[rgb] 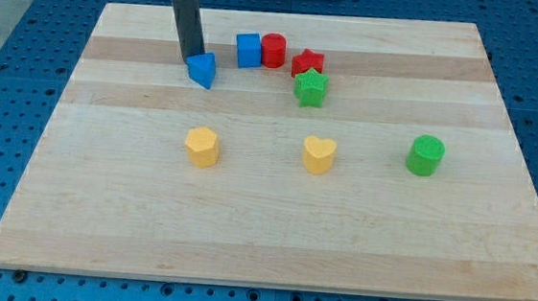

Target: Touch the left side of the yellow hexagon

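Note:
The yellow hexagon (202,147) stands on the wooden board left of the middle. My tip (191,63) is at the lower end of the dark rod near the view's top, well above the hexagon and slightly to its left. It touches or nearly touches the left side of a blue triangular block (202,69).
A yellow heart (320,155) lies right of the hexagon. A green cylinder (426,155) stands at the right. A blue cube (248,50), a red cylinder (273,51), a red star (307,63) and a green star (310,87) cluster near the top. The wooden board (100,214) sits on a blue perforated table.

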Tool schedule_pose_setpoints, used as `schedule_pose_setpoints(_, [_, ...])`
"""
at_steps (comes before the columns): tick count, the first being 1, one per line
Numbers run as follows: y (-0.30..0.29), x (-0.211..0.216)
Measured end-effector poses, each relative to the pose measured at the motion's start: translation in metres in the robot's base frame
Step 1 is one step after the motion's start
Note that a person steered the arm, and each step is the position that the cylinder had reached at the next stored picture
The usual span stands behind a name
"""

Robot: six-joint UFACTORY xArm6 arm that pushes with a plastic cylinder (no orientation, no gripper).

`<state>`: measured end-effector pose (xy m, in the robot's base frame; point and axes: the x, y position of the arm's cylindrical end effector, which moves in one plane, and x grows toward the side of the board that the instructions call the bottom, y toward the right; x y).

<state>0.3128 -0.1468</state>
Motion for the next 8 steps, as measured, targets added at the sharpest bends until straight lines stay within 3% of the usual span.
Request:
schedule_pose_setpoints(1, [-0.04, 0.024])
schedule_pose_setpoints(7, [-0.014, 0.037])
schedule_pose_setpoints(8, [-0.046, 0.108])
